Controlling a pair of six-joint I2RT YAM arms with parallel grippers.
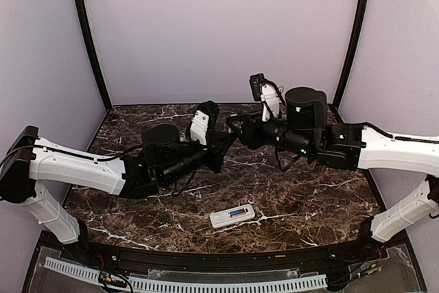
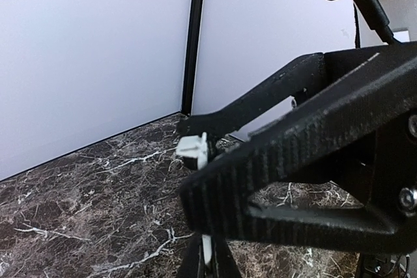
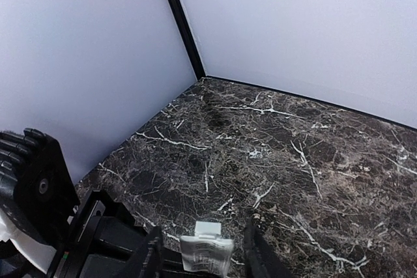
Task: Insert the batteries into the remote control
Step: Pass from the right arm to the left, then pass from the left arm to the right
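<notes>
Remote control (image 1: pixel 232 215) seen lying at table (image 1: pixel 309 190) 6 o'clock, batteries (image 1: pixel 239 212) apparently seated (mostly blue strip shown). White cover piece (image 2: pixel 194 147) pinched by closed left gripper (image 2: pixel 190 161), 12 o'clock of remote; right gripper (image 3: pixel 203 253) jaws parted around it. Remote judged light, stiff, slick: to be taken across long edges.

Batteries (image 1: pixel 239 212) in remote control (image 1: pixel 223 219) too small for a count.

Noted: table (image 1: pixel 309 197) dark brown marble, white veins all over. The walls (image 1: pixel 219 25) plain pale lilac. At six o'clock, remote control (image 1: pixel 221 220) white, its batteries (image 1: pixel 239 213) mostly blue, a little orange-red. The battery cover (image 3: pixel 206 253) white. My left gripper (image 2: pixel 195 138) and right gripper (image 3: pixel 203 247) black.
</notes>
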